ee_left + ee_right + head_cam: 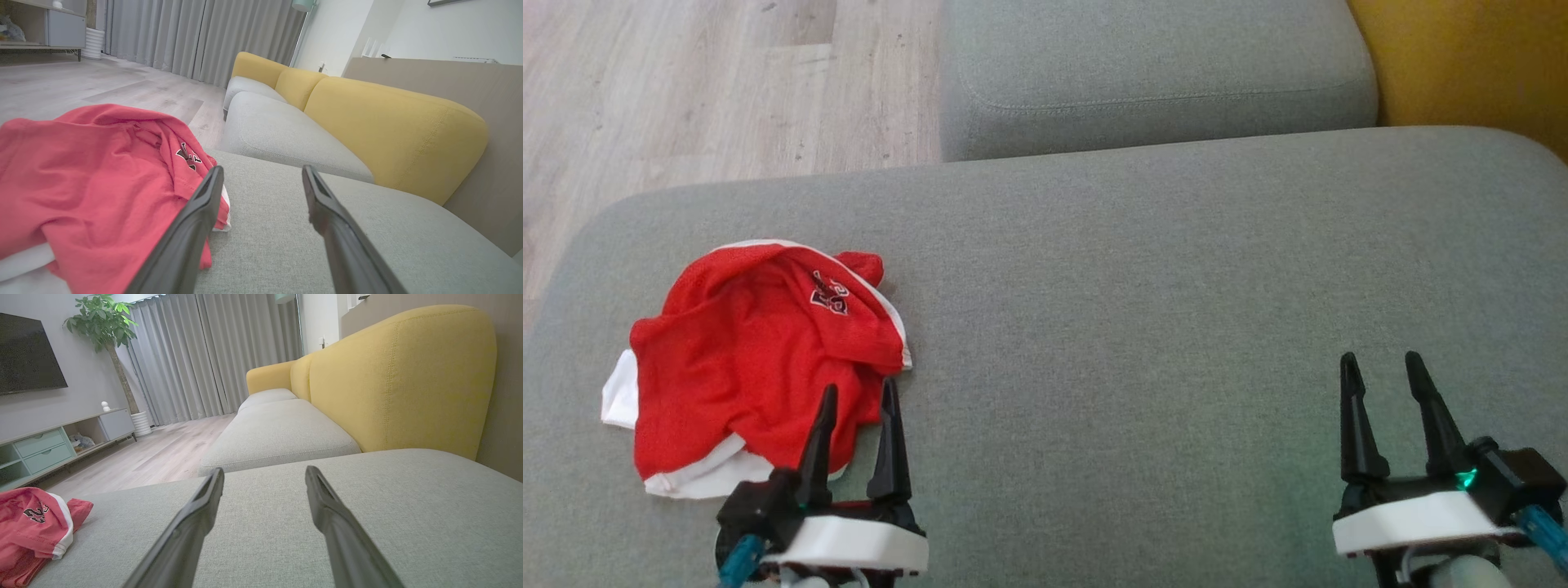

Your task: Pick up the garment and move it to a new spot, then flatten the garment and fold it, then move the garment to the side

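A crumpled red garment with white trim and a dark printed logo lies on the left part of the grey sofa cushion. My left gripper is open at the garment's near right edge, its left finger in front of the red cloth, nothing between the fingers. In the left wrist view the garment lies to the left of the open left gripper. My right gripper stands open over bare cushion far to the right. The right wrist view has the garment at the lower left, away from the right gripper.
A second grey seat cushion lies beyond the near one, with yellow backrests to the right. Wooden floor borders the cushion's left and far-left edge. A TV cabinet, a potted plant and curtains stand across the room.
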Motion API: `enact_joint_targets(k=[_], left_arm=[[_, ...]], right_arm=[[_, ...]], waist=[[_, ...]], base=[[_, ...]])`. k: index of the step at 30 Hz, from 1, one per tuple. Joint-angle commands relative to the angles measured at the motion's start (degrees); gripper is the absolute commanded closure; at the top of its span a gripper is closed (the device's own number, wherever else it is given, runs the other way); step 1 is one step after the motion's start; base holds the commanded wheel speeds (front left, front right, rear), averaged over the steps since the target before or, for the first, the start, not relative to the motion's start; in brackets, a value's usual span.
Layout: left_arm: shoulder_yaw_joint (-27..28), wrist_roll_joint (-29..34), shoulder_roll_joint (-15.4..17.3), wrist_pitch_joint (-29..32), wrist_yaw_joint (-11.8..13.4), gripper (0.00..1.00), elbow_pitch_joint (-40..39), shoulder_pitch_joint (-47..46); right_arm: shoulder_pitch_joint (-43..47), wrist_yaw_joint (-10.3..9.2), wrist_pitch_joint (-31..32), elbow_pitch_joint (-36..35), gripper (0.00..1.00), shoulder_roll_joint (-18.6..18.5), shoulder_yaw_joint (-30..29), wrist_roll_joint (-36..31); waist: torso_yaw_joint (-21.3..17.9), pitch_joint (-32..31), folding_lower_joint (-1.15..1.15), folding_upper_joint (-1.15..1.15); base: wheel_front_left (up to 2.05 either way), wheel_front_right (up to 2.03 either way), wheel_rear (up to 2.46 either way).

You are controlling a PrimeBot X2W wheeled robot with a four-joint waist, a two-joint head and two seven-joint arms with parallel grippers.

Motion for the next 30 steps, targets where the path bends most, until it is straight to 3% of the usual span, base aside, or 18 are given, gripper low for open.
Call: enact_joint_targets(k=[1, 12, 30], left_arm=[[1.3, 0.9, -0.1, -0.5, 0.5, 0.00, -1.7, -2.5], [1.2, 0.6, -0.1, -0.5, 0.8, 0.00, -1.3, -3.3], [6.1, 3.0, -0.1, -0.5, 1.9, 0.00, -2.7, -3.0]], right_arm=[[-2.0, -0.04, -0.6, -1.7, 0.00, -0.6, 1.5, 0.2], [-2.1, -0.04, -0.6, -2.0, 0.00, -0.6, 2.2, 0.8], [-2.8, -0.04, -0.6, -1.7, 0.00, -0.6, 9.0, 1.6]], waist=[[0.1, 0.0, 0.00, 0.00], [3.1, 0.2, 0.00, 0.00], [17.5, 0.0, 0.00, 0.00]], base=[[0.00, 0.00, 0.00], [0.00, 0.00, 0.00], [0.00, 0.00, 0.00]])
